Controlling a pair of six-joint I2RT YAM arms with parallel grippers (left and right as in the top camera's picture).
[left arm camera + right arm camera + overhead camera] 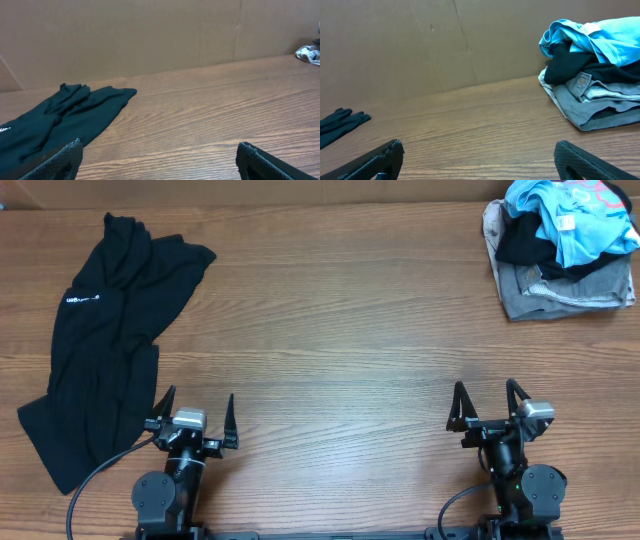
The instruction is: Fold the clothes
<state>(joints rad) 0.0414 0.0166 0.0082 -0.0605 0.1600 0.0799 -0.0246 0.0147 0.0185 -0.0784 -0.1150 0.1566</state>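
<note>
Black thin-fabric garment (100, 350) lies crumpled along the left side of the brown wood-grain table (330, 330), unfolded, nothing touching it.

Nearest: left gripper (199, 402) has its jaws spread wide and empty, just beside the garment's lower right edge. Right gripper (486, 390) is likewise spread and empty, well apart from the garment.

Risks, my read:
- Fabric is bunched in overlapping layers, so a pinch may take two layers and the fold comes out twisted.
- The lower corner sits near the table's left front edge. A drag instead of a lift could pull it over.
- The right arm has a long reach across; a one-arm pull would likely skew the cloth.
- The far-right pile has a black piece tucked under the light blue shirt (575, 215) and above the grey folded garment (565, 285). It could be mistaken for the target.

Views:
- Overhead alone gives the full outline and the small white lettering (82, 300).
- Left wrist shows much of the garment lying crumpled, and the plain brown backdrop wall (150, 35).
- Right wrist shows the pile's layers side-on, and only a tip of the black garment at far left.
</note>
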